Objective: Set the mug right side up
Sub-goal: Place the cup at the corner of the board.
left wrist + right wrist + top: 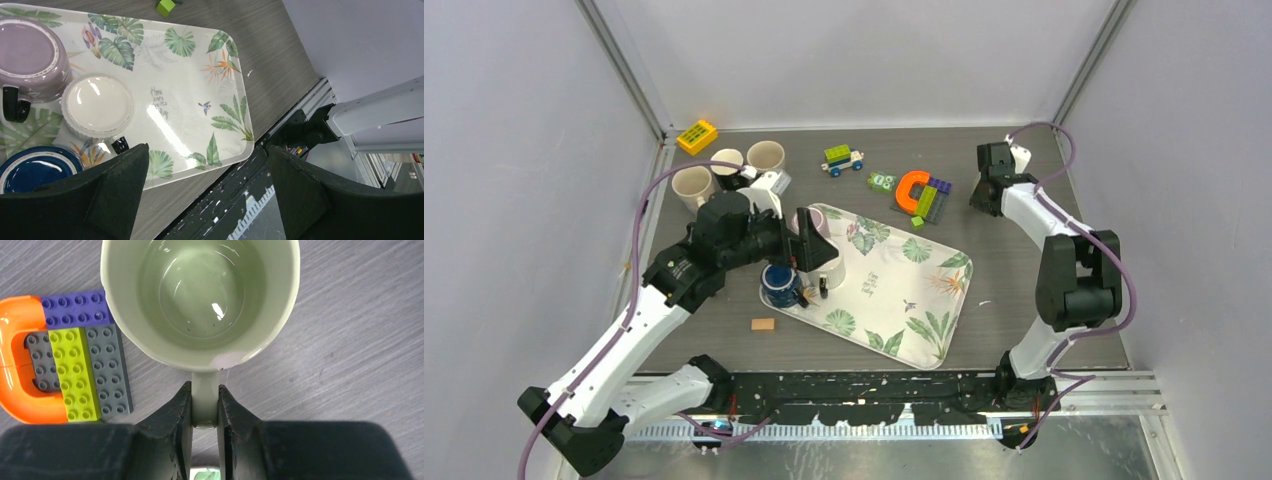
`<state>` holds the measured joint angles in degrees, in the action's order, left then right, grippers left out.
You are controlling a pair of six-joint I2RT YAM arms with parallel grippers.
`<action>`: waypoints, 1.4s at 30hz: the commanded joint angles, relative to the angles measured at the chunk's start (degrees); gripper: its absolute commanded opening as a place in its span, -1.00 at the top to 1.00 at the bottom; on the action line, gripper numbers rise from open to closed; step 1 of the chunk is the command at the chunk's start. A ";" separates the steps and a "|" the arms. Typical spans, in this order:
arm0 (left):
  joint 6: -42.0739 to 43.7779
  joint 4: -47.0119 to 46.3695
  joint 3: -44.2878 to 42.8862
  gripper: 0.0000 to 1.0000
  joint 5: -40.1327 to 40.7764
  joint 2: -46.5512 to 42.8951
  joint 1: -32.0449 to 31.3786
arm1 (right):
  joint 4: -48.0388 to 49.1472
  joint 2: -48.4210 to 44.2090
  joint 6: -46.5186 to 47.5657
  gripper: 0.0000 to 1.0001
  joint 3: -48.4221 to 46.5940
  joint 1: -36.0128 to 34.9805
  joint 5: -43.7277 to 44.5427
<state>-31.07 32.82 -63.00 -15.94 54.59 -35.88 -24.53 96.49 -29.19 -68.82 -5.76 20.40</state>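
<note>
One green mug [200,300] looks upright, right gripper [204,402] clenched on its handle [205,382], left gripper [206,155] wide open over the tray [200,80]; only letting go seems left.

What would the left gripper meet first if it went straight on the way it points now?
Probably the leaf-printed tray, near its edge: the open left gripper seems to aim there. Depth is unclear, so this is only a guess.

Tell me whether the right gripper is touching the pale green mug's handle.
Touching. The right wrist view shows the right gripper with its fingers pressed against both sides of the mug handle, with no gap visible.
</note>
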 commanded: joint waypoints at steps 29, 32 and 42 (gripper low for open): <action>1.00 3.58 1.13 -0.82 3.17 -2.12 0.05 | -2.40 5.61 2.17 -0.12 -10.50 2.06 -0.48; 0.85 3.79 0.98 -0.82 3.33 -1.82 0.08 | -2.85 4.28 1.97 -0.29 -10.51 2.02 -0.94; -0.21 4.19 1.73 -0.82 6.20 -2.03 0.10 | -5.30 -3.17 0.54 -0.99 -7.89 1.97 -2.21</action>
<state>-31.03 37.23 -61.78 -11.75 53.28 -35.88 -29.15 99.70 -27.46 -77.14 -3.84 18.50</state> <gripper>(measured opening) 0.910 0.985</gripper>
